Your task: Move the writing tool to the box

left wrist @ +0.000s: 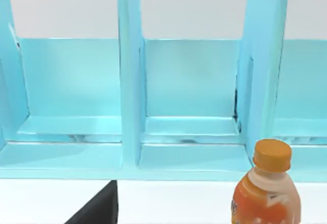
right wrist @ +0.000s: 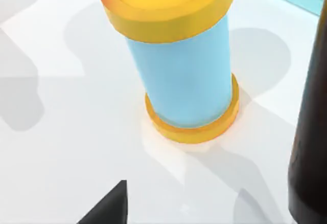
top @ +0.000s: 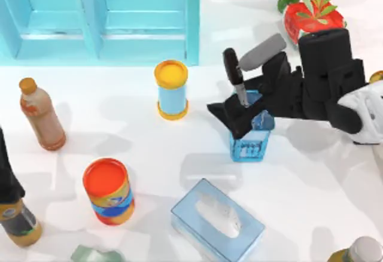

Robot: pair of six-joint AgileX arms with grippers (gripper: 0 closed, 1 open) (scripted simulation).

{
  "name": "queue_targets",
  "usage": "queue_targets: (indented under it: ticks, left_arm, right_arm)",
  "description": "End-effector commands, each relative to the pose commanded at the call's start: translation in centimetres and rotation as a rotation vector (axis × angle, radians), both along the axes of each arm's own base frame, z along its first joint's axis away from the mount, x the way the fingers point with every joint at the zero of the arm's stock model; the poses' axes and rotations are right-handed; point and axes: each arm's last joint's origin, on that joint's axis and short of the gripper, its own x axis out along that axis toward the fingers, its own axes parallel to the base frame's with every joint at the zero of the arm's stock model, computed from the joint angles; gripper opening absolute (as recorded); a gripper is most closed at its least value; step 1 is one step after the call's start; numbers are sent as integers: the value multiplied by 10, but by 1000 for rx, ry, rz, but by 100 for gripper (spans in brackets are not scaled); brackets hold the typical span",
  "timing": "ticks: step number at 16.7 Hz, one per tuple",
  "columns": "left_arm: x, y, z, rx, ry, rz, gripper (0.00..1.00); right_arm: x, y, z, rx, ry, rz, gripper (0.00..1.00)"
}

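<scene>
The writing tool point(top: 235, 76), a marker with a black cap and grey barrel, stands nearly upright, cap up, in my right gripper point(top: 239, 115). The gripper is open around its barrel. Directly beneath them sits a small clear blue box point(top: 250, 145) on the white table, right of centre. In the right wrist view a dark shaft, probably the writing tool point(right wrist: 309, 142), runs along one edge. One dark fingertip point(right wrist: 107, 206) shows there too. My left arm point(top: 7, 172) is parked at the table's left edge.
A yellow-lidded blue can point(top: 171, 90) stands left of the box. A blue tissue box point(top: 216, 220) lies in front of it, next to a red-lidded can point(top: 109, 191). An orange bottle point(top: 42, 115) stands at left. A cyan shelf point(top: 102, 17) and a potted plant point(top: 314, 17) are behind.
</scene>
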Motion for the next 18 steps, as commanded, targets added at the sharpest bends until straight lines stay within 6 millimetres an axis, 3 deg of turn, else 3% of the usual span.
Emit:
queue_targets:
  ticks: [6, 11, 14, 16, 18]
  left_arm:
    - [0, 0, 0, 0, 0, 0, 100]
    - [0, 0, 0, 0, 0, 0, 100]
    - [0, 0, 0, 0, 0, 0, 100]
    - [0, 0, 0, 0, 0, 0, 100]
    - [0, 0, 0, 0, 0, 0, 100]
  right_arm:
    - [22, -59, 53, -18, -17, -31, 0]
    - [10, -105, 98, -30, 77, -3, 0]
    - [0, -135, 131, -10, 43, -3, 0]
    - [-4, -146, 144, -2, 11, -2, 0]
    - [-4, -147, 145, -1, 9, -2, 0]
